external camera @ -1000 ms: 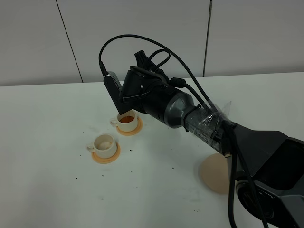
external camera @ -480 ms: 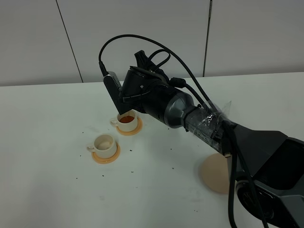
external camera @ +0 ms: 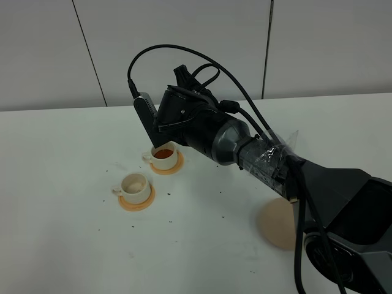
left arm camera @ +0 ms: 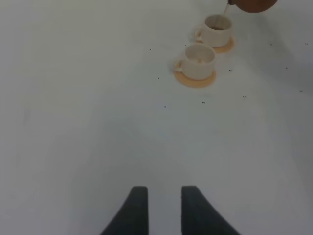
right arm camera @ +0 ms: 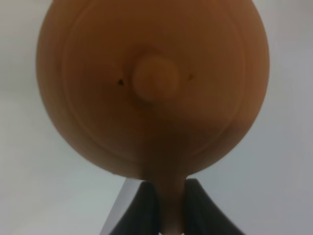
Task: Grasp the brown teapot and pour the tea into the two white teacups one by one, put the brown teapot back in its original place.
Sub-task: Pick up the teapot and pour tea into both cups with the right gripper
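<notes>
The brown teapot (right arm camera: 152,88) fills the right wrist view, lid and knob facing the camera. My right gripper (right arm camera: 171,188) is shut on its handle. In the left wrist view only the teapot's underside (left arm camera: 252,4) shows, tipped over the far white teacup (left arm camera: 216,30), with a thin stream of tea (left arm camera: 226,10) falling into it. From above, the right arm (external camera: 202,125) hides the pot, and the far teacup (external camera: 163,155) holds dark tea. The near teacup (external camera: 134,184) looks pale inside. My left gripper (left arm camera: 160,192) hovers open over bare table, well short of the cups.
Each cup stands on a small orange coaster (external camera: 142,201). The pale tan disc coaster (external camera: 277,224) lies bare at the front right, partly behind the right arm's base. Dark specks dot the white table (external camera: 61,184) around the cups. A grey panelled wall stands behind.
</notes>
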{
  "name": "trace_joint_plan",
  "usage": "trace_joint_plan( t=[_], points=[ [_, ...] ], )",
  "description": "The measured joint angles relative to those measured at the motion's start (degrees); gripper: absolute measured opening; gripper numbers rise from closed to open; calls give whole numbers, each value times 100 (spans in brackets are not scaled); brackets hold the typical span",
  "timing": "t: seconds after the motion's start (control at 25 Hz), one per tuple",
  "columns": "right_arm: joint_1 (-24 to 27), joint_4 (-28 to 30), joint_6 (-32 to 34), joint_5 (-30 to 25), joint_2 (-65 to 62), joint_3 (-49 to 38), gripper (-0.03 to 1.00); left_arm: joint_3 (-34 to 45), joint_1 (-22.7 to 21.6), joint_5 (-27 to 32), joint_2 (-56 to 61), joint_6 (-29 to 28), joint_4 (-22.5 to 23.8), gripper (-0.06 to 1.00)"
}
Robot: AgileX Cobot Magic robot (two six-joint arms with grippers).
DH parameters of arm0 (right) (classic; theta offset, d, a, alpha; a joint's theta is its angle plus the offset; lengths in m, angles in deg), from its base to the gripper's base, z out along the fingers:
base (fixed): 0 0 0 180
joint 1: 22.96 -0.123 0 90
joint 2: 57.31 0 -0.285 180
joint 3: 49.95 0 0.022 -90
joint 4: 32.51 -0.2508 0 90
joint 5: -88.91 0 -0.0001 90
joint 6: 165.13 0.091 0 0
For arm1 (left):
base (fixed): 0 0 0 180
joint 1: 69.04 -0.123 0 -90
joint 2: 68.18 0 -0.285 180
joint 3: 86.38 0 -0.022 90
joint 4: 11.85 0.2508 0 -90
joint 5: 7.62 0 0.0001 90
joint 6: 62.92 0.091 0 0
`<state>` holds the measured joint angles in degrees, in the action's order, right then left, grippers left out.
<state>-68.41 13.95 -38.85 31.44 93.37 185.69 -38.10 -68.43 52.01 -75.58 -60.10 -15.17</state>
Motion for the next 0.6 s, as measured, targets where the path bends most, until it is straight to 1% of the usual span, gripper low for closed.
trace_joint_plan(
  t=[0.6],
  points=[
    [0,2,0,0,0,0,10,0,0,0,0,0,0,24]
  ],
)
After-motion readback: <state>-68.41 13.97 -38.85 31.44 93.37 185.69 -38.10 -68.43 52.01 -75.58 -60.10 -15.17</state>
